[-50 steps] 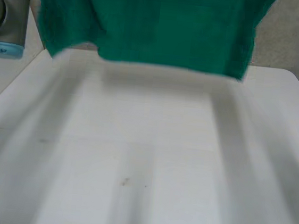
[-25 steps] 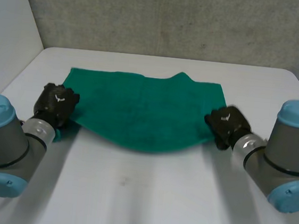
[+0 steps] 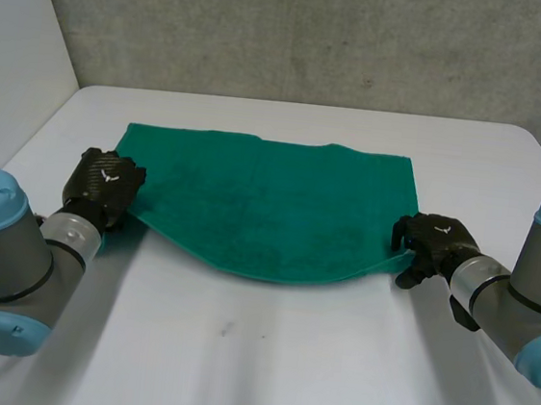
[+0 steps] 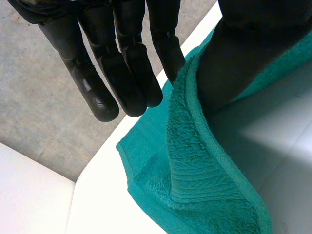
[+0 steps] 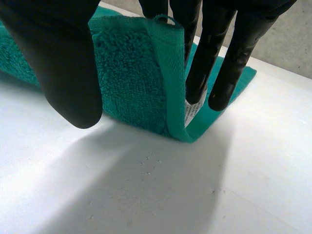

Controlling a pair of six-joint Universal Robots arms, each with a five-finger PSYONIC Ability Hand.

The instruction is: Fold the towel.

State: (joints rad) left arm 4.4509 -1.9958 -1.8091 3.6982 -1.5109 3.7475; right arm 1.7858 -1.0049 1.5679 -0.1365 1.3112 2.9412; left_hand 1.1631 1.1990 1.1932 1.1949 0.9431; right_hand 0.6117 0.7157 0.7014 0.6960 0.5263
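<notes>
Towel (image 3: pixel 270 203) lay flat and green on the white counter (image 3: pixel 264 357), stretched between my two hands. The left hand (image 3: pixel 103 185) pinched the corner at its fingertips between thumb and fingers. The right hand (image 3: pixel 431 241) pinched the opposite corner likewise. A grey concrete wall (image 3: pixel 317 33) stood beyond the counter.

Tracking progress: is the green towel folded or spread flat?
Spread flat: towel lies open, a single layer showing at the edge the right hand pinches.
</notes>
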